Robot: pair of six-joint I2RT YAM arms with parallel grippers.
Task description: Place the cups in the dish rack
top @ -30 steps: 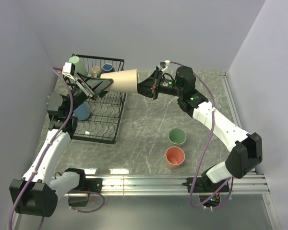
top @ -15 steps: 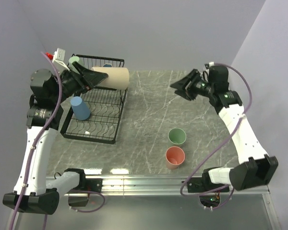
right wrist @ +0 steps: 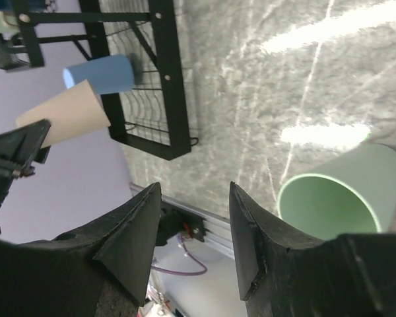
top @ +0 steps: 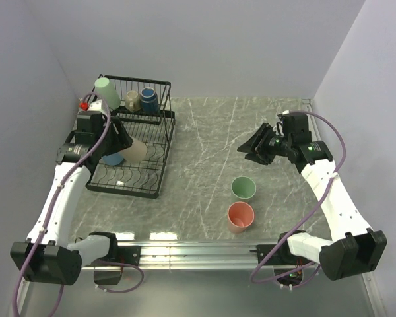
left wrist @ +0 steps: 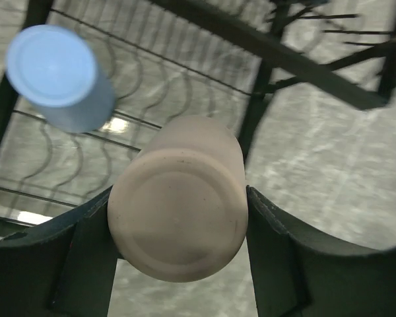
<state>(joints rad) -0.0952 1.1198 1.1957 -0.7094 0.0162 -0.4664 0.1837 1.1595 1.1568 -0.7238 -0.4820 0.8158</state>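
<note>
A matte beige tapered tumbler, flat base outward, sits pinched in the left fingers above the dish rack; the right fingers are spread, empty.

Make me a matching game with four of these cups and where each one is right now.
Cups:
1 tall beige cup
2 light blue cup
3 salmon cup
4 dark-blue cup

Places:
a in the basket tier
b on the table, mouth up
c held in the left gripper
d upside down on the plate-slot tier

Pairs: 1-c, 2-d, 3-b, 4-a.
</note>
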